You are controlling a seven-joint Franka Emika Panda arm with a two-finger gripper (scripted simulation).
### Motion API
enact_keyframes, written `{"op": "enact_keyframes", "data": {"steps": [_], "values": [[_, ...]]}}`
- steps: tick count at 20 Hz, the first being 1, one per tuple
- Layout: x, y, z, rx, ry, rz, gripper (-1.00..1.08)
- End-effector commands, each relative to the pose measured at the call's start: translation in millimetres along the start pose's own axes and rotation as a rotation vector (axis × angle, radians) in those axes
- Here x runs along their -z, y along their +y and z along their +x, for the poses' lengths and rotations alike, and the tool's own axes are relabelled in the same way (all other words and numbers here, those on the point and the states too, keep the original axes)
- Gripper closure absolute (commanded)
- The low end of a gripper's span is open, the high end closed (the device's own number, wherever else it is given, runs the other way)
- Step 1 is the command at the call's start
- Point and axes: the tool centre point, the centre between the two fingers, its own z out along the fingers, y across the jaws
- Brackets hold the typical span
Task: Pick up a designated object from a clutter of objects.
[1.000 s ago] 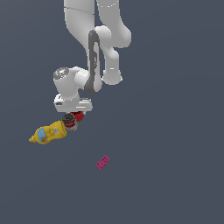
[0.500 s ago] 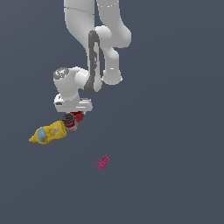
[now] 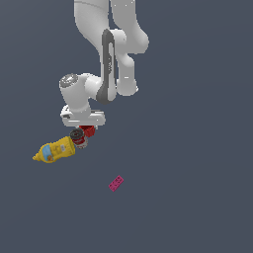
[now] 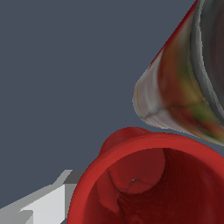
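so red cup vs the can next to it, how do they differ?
The red cup is plain red and open-topped, its empty inside showing; the can has a multicoloured label and a dark top. The cup is upright under the wrist camera; the can looks tilted. Both sit close together below the gripper.

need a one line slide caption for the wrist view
Wrist camera looking straight down into the open red cup, with the labelled can right beside it.

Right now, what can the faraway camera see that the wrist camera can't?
Only the exterior view shows the yellow mustard bottle lying down, the pink brick off by itself, and the white arm. Only the wrist view looks down inside the red cup and shows a grey finger beside it. Both show the cup and the can.
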Motion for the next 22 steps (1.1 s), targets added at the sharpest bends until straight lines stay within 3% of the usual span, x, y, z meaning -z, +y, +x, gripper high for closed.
{"op": "enact_keyframes", "data": {"steps": [1, 22], "values": [[12, -4, 8, 0.001, 0.004, -0.002, 1.08], [178, -73, 115, -0.001, 0.002, -0.007, 1.08]]}}
